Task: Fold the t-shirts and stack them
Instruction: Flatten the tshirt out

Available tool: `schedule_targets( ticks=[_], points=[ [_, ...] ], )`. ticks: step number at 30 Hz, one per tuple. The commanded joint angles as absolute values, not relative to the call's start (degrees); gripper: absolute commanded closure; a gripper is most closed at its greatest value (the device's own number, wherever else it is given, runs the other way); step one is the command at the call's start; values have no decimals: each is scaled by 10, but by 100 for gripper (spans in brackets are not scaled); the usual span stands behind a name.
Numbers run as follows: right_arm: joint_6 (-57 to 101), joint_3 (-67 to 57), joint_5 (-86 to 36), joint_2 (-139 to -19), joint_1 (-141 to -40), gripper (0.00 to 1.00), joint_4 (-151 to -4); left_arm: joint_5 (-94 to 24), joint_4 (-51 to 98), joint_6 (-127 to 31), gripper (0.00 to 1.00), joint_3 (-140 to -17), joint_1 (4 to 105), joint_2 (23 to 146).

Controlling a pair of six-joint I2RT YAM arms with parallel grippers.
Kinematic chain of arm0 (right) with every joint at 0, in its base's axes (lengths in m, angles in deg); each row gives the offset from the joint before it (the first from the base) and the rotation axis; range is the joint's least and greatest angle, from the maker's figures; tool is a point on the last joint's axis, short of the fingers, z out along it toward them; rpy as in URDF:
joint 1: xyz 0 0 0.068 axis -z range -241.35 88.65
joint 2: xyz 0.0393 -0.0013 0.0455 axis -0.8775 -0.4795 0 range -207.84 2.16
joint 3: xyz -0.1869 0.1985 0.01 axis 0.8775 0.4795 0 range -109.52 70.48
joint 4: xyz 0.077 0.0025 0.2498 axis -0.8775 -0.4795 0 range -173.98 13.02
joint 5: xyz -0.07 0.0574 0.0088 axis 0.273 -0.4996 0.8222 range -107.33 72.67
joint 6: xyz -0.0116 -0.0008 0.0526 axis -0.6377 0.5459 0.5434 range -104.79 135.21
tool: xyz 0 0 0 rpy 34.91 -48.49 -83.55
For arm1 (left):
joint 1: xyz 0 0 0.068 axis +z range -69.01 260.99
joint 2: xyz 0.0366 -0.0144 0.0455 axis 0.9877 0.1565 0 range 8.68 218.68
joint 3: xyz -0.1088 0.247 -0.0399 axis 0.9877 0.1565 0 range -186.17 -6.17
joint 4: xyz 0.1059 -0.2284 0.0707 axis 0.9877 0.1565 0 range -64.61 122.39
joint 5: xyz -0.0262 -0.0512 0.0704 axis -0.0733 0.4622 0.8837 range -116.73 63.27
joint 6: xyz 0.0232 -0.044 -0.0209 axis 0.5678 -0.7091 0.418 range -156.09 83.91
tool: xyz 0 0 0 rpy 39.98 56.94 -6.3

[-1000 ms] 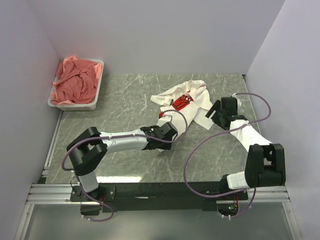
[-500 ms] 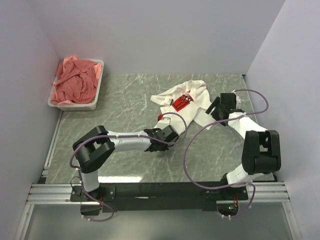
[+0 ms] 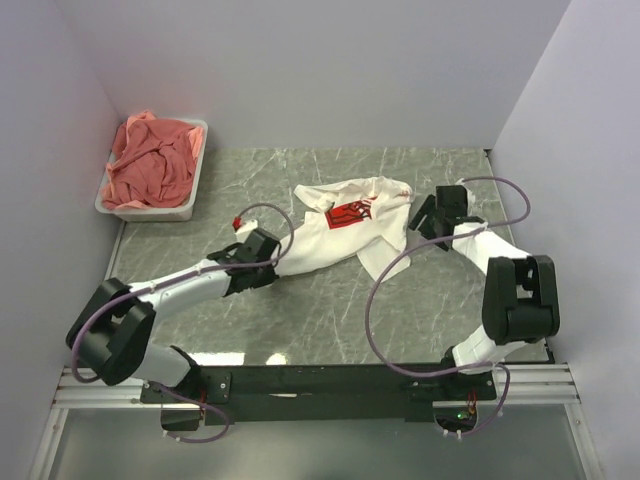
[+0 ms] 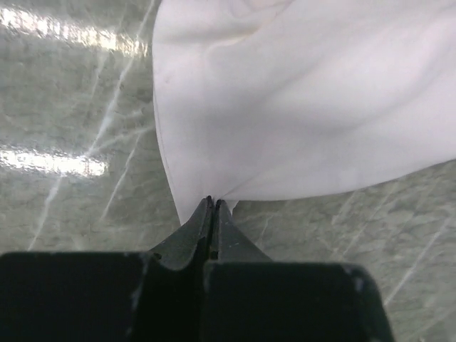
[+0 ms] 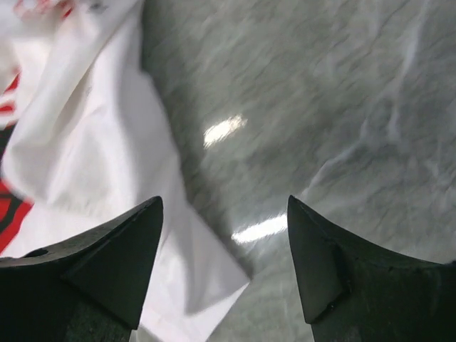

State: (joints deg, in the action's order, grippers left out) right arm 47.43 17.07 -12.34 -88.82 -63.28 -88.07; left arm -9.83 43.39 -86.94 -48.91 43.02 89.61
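The white t-shirt (image 3: 345, 228) with the red chest print (image 3: 350, 212) lies stretched across the middle of the table. My left gripper (image 3: 272, 262) is shut on its near-left corner. In the left wrist view the fingertips (image 4: 212, 202) pinch the point of the white cloth (image 4: 299, 107) just above the table. My right gripper (image 3: 418, 218) stands open at the shirt's right edge. In the right wrist view a loose white corner (image 5: 206, 285) lies low between the open right gripper (image 5: 224, 203), touching neither finger. Salmon-pink t-shirts (image 3: 150, 165) are heaped at the back left.
The pink shirts fill a white plastic tub (image 3: 150, 212) against the left wall. Grey marble tabletop (image 3: 300, 320) shows around the white shirt. Walls close in the left, back and right sides. Purple cables loop over both arms.
My left gripper shut on the shirt's corner and pulled it to the left, drawing the white shirt out longer. The right gripper moved a little further back, staying at the shirt's right edge.
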Motion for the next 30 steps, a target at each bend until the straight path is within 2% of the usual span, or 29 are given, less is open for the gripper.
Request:
schedule_targets(
  ticks=[1,5,10,21,24,27,28,30],
  points=[
    [455,191,-109,-816,-693,24,-872,-145,421,-865,99,-485,466,862],
    [448,211,-52,-775,-760,24,-888,-171,418,-848,99,-482,512,848],
    [436,209,18,-783,-808,24,-916,-208,408,-844,99,-475,556,844],
    [418,176,10,-869,-850,28,-937,-237,400,-862,99,-484,577,844],
    [418,175,8,-886,-850,32,-928,-236,405,-862,99,-491,580,842],
    [424,163,33,-887,-849,52,-940,-231,417,-862,99,-501,581,836],
    [423,160,39,-881,-849,72,-945,-229,422,-862,99,-505,581,833],
    [425,148,55,-847,-845,88,-960,-219,438,-859,99,-520,582,823]
  ],
)
